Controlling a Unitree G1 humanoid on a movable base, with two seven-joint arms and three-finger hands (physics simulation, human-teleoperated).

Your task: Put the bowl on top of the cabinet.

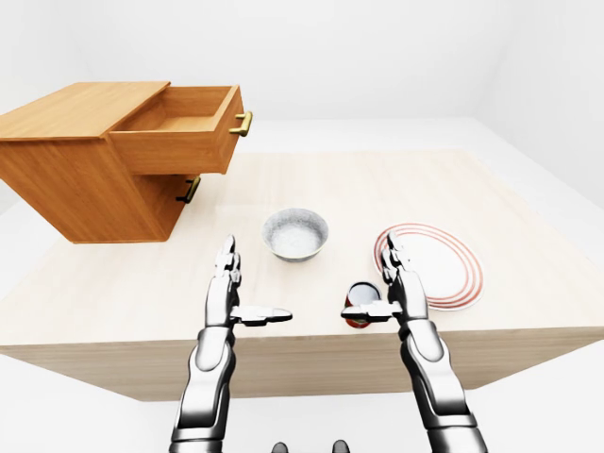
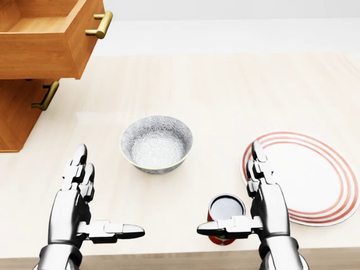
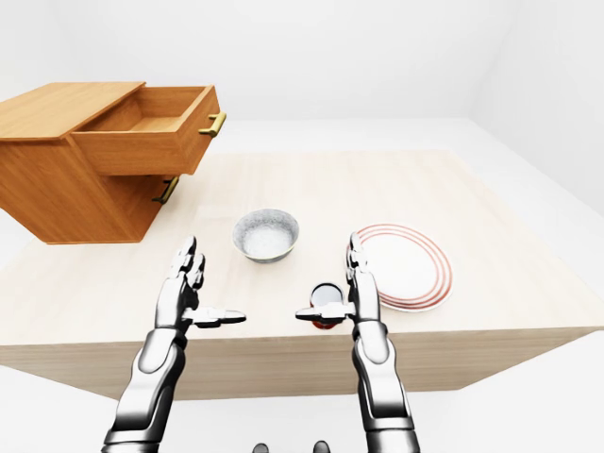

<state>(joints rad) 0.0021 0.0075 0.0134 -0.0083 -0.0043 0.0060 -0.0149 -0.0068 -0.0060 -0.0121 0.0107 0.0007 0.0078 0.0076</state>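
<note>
Where cropped, cabinet (image 2: 22, 50) half-visible.

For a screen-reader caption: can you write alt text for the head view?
Two open robot hands, left hand and right hand, hover over a pale table below a patterned bowl. A red cup and striped plate sit right; a wooden cabinet, top drawer open, stands top left.

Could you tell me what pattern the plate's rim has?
Concentric red rings on the white plate, clearest in the head view.
</note>
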